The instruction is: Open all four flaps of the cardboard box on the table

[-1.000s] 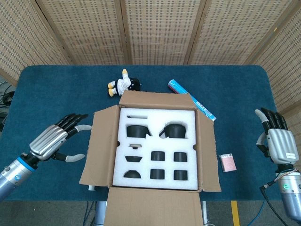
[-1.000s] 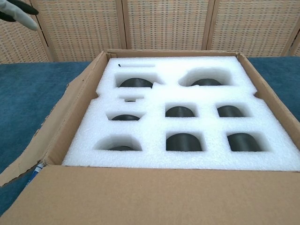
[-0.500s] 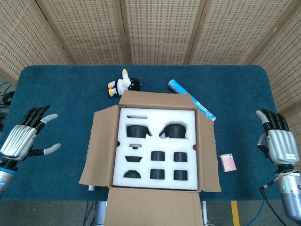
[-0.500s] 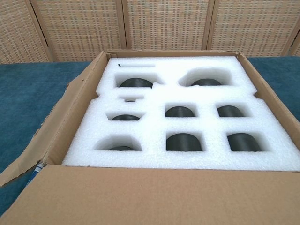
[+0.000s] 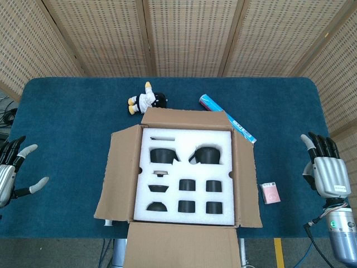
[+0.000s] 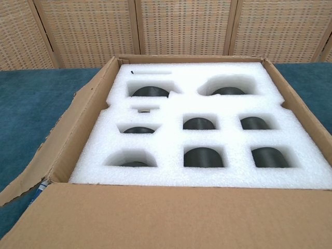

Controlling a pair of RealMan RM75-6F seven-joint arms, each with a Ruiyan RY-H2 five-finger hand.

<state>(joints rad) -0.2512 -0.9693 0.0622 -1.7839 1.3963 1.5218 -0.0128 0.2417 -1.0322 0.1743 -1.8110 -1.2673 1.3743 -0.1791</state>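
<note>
The cardboard box sits mid-table with all its flaps folded outward. White foam fills it, with several dark parts in cut-outs. My left hand is at the far left edge of the head view, fingers spread, holding nothing, well clear of the box. My right hand is at the far right, fingers apart and empty, also away from the box. Neither hand shows in the chest view.
A small doll lies behind the box. A blue-and-white tube lies at the box's back right corner. A small pink card box sits right of the box. Wicker screens stand behind the table.
My left hand has drawn back from beside the left flap to the far left edge of the table. The right hand has shifted slightly lower. The box is unchanged.
</note>
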